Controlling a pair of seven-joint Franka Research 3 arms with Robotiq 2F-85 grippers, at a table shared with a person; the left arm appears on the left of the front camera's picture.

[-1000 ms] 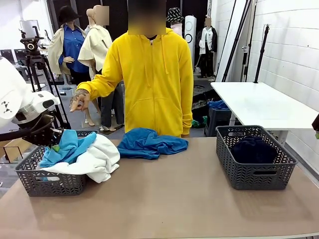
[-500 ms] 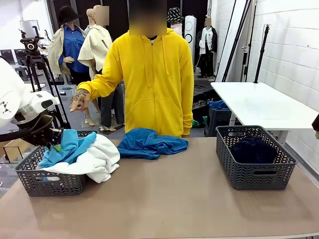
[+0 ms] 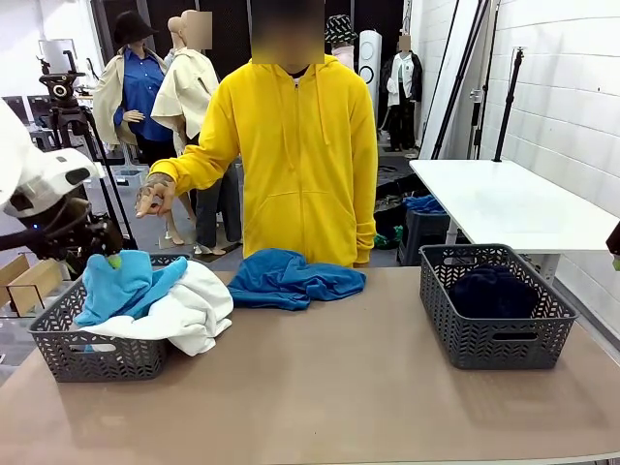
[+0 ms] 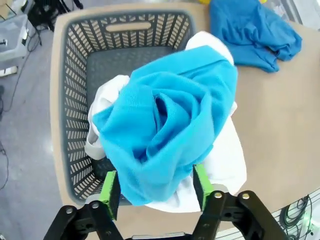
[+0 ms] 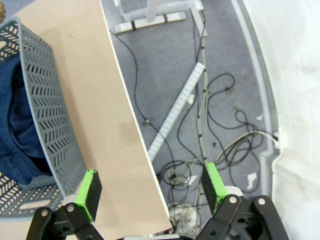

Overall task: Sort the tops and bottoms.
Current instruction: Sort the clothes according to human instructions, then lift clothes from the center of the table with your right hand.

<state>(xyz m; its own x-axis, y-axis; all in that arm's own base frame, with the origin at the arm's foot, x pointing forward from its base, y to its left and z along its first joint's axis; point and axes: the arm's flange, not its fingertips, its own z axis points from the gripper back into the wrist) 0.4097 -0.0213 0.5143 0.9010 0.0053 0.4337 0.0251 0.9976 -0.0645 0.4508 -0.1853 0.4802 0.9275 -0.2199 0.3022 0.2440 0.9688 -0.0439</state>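
Observation:
A bright blue top (image 4: 165,115) lies bunched on the white shirt (image 4: 225,155) in the left grey basket (image 4: 75,75). My left gripper (image 4: 155,189) hangs just above this blue top with its jaws spread wide and holding nothing. From the front, the left gripper (image 3: 107,256) hovers over the far left rim of that basket (image 3: 92,354). A second blue top (image 3: 291,278) lies on the table in front of the person. The dark navy bottoms (image 3: 489,291) fill the right basket (image 3: 494,334). My right gripper (image 5: 150,187) is open over the table's right edge, beside that basket (image 5: 50,115).
A person in a yellow hoodie (image 3: 300,155) stands at the far side, one hand (image 3: 153,199) held out to the left. The white shirt (image 3: 194,305) spills over the left basket's right rim. Cables (image 5: 210,125) cover the floor beyond the table's right edge.
My left gripper has opened, let go of the blue top and risen a little up and left. The top now rests in the left basket. The right arm has not moved.

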